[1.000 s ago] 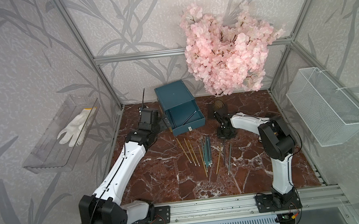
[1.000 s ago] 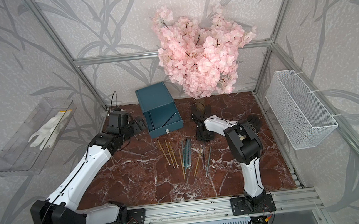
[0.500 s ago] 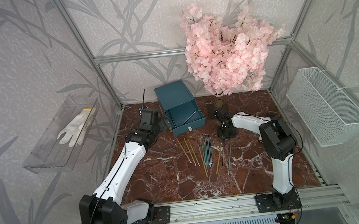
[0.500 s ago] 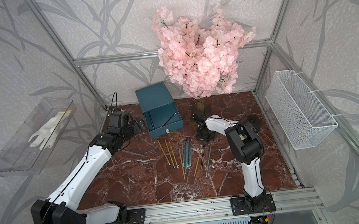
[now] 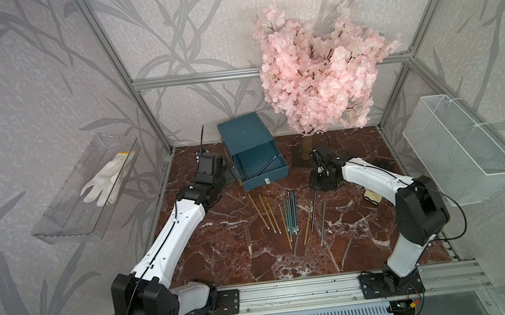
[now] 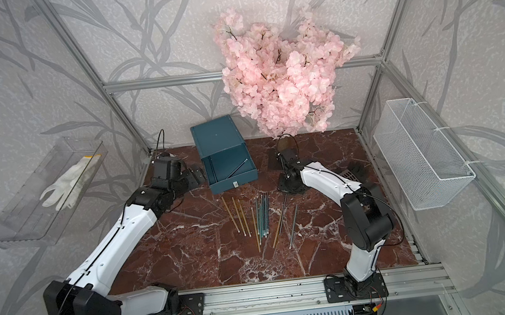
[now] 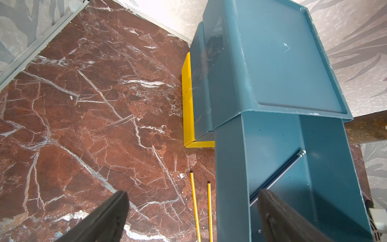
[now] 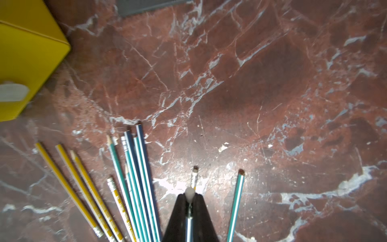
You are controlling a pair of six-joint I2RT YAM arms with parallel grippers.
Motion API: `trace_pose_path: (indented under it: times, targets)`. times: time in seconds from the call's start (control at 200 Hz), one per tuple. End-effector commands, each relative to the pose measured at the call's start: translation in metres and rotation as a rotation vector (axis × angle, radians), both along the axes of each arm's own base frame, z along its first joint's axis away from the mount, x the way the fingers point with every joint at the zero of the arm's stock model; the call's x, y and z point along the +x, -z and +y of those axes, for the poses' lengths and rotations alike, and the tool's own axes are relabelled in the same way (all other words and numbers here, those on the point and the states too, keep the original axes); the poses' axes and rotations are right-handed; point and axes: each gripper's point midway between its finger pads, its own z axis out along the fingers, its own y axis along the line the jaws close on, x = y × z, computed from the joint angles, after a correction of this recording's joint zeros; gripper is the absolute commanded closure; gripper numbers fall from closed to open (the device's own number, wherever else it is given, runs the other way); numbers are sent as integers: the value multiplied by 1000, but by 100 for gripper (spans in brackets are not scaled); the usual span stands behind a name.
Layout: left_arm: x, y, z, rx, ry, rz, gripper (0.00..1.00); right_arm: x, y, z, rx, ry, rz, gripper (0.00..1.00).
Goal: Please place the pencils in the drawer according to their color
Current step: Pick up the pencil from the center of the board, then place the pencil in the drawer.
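The drawer [image 5: 244, 133] is a dark teal chest at the back of the table. Its top teal drawer [image 5: 266, 176] is pulled out, with one dark pencil [image 5: 266, 165] lying slantwise inside. In the left wrist view a yellow drawer [image 7: 187, 104] shows at the chest's bottom. My left gripper [image 5: 233, 175] stands open beside the open drawer's left wall [image 7: 230, 178]. Yellow pencils [image 5: 265, 211] and teal pencils [image 5: 291, 213] lie in a loose row in front. My right gripper [image 8: 190, 197] is shut on the eraser end of a dark navy pencil [image 5: 313, 209] at the right of the row.
A pink blossom tree [image 5: 315, 71] stands behind the right arm, its base [image 5: 308, 151] close to the gripper. A white wire basket [image 5: 458, 149] hangs on the right wall. A clear shelf [image 5: 69, 222] holding a white glove hangs on the left wall. A small tan object [image 5: 372, 198] lies under the right arm.
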Motion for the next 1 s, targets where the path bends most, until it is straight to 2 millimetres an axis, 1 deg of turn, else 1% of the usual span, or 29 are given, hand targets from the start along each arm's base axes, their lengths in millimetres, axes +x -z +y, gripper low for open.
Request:
trace_pose_path:
  times: [0.0,0.16,0.34,0.475,0.625,0.745,0.89,0.93,0.945,0.995]
  targets:
    - [4,-7,3,-12,-19,-23,0,-10,-24,6,80,27,-10,100]
    - [6,-11,3,-12,-23,-31,0,-12,-64,24,186,27,-70,100]
    - [7,-16,5,-8,-30,-41,0,-6,-112,44,332,41,-138,100]
    - [8,-19,6,-4,-34,-46,0,6,-147,58,443,64,-191,100]
    - [9,-22,8,0,-42,-51,0,27,-182,71,549,103,-261,100]
    - [9,-24,9,3,-45,-54,0,48,-198,80,600,138,-305,100]
    - [9,-24,9,4,-45,-50,0,74,-208,91,637,183,-351,100]
    - [9,-25,9,3,-44,-52,0,78,-216,92,650,190,-376,100]
    - [9,-25,9,3,-44,-50,0,84,-206,95,639,200,-363,100]
    - [9,-25,9,3,-43,-50,0,92,-204,99,642,215,-372,100]
